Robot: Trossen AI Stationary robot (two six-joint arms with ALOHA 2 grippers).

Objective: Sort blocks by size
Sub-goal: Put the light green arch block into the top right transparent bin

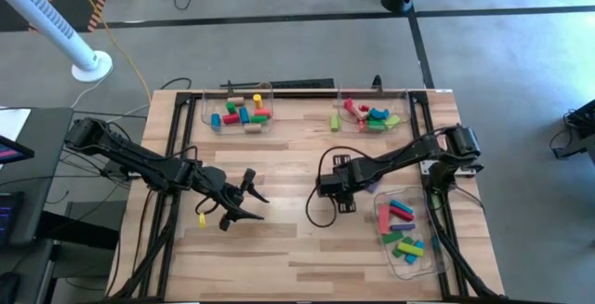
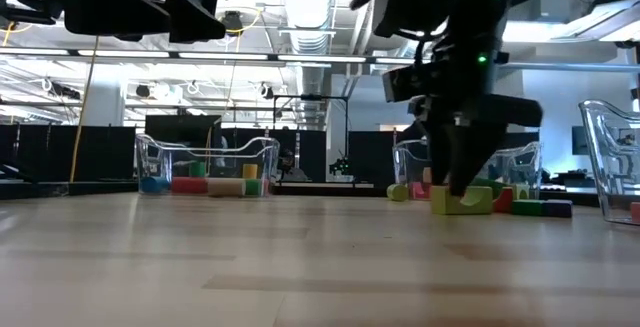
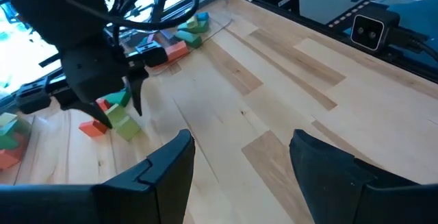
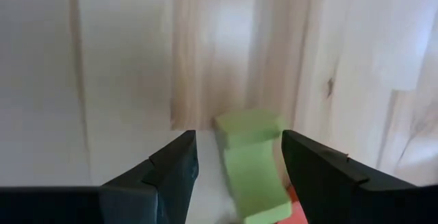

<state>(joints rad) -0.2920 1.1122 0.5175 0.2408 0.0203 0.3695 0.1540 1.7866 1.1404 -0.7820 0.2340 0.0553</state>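
The right gripper [image 4: 233,166] pointed down at the table [image 1: 288,155] near its middle, jaws wide and straddling a light green block [image 4: 250,159] that lay flat on the wood between them, not yet pinched; the straddle looked like the set-up for a pick, with a red piece touching the block at its near end. That arm reached in from the table's right edge, elbow bent, wrist turned down. Most blocks had been gathered by size in three clear trays: one at the far left [image 1: 238,113], one at the far right [image 1: 372,116], and one of longer bars [image 1: 405,231] near the right edge. The left gripper [image 1: 244,197] hovered over bare wood left of centre, jaws wide and empty, its arm stretched low from the left side, apparently waiting.
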